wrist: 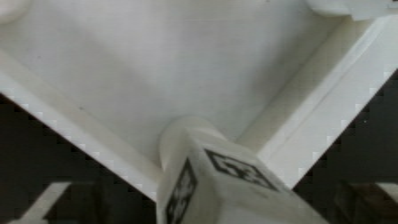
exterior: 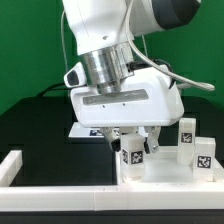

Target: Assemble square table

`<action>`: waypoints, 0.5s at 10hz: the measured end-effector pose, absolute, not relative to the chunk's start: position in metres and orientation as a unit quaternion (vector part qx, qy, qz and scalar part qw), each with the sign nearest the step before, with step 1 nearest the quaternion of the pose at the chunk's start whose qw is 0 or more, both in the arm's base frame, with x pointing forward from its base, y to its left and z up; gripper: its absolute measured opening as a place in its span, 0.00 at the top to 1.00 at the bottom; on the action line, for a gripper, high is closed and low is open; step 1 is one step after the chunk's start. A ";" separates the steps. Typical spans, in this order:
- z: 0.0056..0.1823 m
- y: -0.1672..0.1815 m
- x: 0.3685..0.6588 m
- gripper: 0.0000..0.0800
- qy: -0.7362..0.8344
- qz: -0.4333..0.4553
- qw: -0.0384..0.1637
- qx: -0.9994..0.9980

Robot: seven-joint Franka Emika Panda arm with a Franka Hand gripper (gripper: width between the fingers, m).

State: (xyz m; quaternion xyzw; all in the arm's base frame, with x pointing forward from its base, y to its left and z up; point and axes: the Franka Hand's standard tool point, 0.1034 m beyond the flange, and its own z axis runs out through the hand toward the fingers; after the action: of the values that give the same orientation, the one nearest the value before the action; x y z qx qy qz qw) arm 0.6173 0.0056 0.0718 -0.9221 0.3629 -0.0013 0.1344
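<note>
Directly above the tabletop (exterior: 160,172), the gripper (exterior: 134,143) stood with jaws spread either side of an upright leg (exterior: 133,155), two more legs (exterior: 186,133) beside it.

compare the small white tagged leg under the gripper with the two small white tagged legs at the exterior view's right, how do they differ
The small white tagged leg under the gripper sits between the open gripper fingers; the two small white tagged legs at the right stand clear of the arm. The first stands near the slab corner; the others stand as a close pair. All are white, upright and carry black-and-white tags.
</note>
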 end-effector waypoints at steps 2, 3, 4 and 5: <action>0.073 0.005 0.616 0.19 0.200 -0.019 0.109 -0.974; 0.074 0.005 0.616 0.19 0.089 -0.027 0.093 -0.991; 0.070 -0.001 0.612 0.19 0.001 -0.025 0.094 -0.995; 0.070 -0.001 0.612 0.19 0.009 -0.025 0.093 -0.995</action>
State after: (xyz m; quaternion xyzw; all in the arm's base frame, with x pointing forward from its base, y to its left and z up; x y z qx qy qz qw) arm 0.6123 -0.0012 0.0700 -0.9953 0.0095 -0.0250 0.0935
